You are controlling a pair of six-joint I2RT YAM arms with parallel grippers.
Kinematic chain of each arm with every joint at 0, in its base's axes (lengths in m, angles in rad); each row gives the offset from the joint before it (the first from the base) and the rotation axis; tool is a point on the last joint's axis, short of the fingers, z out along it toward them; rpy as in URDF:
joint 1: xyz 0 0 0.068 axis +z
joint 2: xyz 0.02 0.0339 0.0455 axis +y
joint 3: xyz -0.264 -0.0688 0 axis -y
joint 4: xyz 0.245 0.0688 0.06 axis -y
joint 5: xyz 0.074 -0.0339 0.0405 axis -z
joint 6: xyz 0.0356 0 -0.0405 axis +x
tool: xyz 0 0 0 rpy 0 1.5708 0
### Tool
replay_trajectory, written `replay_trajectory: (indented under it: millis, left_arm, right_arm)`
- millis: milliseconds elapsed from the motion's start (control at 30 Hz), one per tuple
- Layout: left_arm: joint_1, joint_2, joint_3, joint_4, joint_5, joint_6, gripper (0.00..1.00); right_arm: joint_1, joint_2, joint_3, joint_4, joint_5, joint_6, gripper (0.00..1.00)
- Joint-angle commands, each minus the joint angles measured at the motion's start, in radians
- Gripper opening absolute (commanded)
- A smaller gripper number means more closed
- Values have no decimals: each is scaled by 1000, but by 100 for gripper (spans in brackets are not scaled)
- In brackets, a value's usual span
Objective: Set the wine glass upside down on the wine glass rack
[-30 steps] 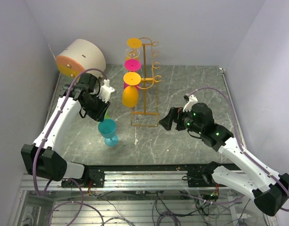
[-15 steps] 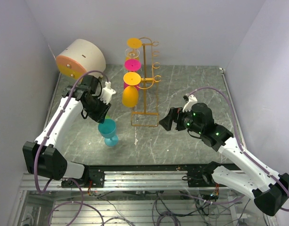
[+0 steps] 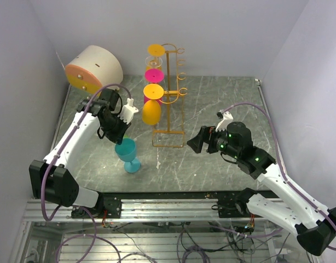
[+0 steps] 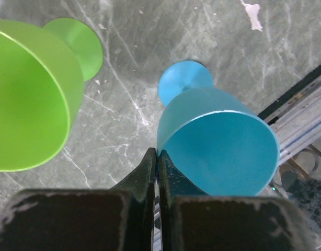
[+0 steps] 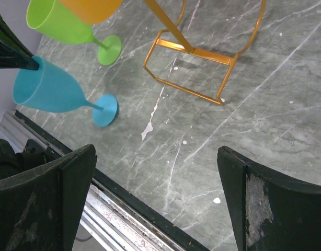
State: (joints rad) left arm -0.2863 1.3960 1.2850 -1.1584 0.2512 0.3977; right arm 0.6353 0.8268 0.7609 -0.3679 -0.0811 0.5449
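Left wrist, green glass nr teal glass, barely seen top ext

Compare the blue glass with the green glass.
The blue glass is teal; the green glass is lime. The blue glass stands nearer the table's front edge, the green glass nearer the rack. The left pincer is shut on the blue glass's rim; the green glass is untouched. Both stand upright.

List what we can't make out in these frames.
- Left wrist: whether the left gripper pinches the blue glass rim; its shut jaws cover the contact.
- Top: green glass almost wholly hidden under the left arm.
- Right wrist: wine glass rack cut off above its base by the top edge.
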Motion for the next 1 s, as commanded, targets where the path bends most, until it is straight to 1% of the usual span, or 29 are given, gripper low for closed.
replay_trajectory:
  millis: [0,100,200,233,333,467,533,600,667,700,800,900,967]
  left_arm:
    - [-15,-38,99,-99,92,64,7]
    - [-17,-80,252,-192,140,105,7]
    - [-17,-117,453,-327,236,187,7]
    - [-19,-132,504,-339,256,187,7]
    - [-19,-189,630,-333,281,210,7]
    - [-19,-207,801,-255,291,169,7]
    - [-19,-241,829,-143,310,140,7]
    - [-19,-270,845,-40,358,113,7]
    - [-18,-252,899,16,408,93,7]
    - [-19,-256,897,67,435,86,7]
    - [-19,-256,886,247,462,-8,7]
    - [-19,-272,809,507,448,-111,7]
    - [-19,-284,727,681,389,-217,7]
  right_arm:
    - [3,-10,15,-14,-7,4,100]
    - [3,-25,17,2,-30,20,100]
    - [3,-63,9,43,-75,50,100]
    - [4,-74,8,57,-86,59,100]
    - [3,-98,24,76,-94,82,100]
    - [3,-95,93,52,-76,107,100]
    - [3,-97,120,71,-76,133,100]
    - [2,-111,122,130,-81,179,100]
    - [3,-129,103,234,-102,242,100]
    - [2,-137,88,303,-119,279,100]
    - [1,-120,56,495,-185,387,100]
    - [3,-40,56,665,-244,536,100]
    - [4,26,23,855,-262,672,95]
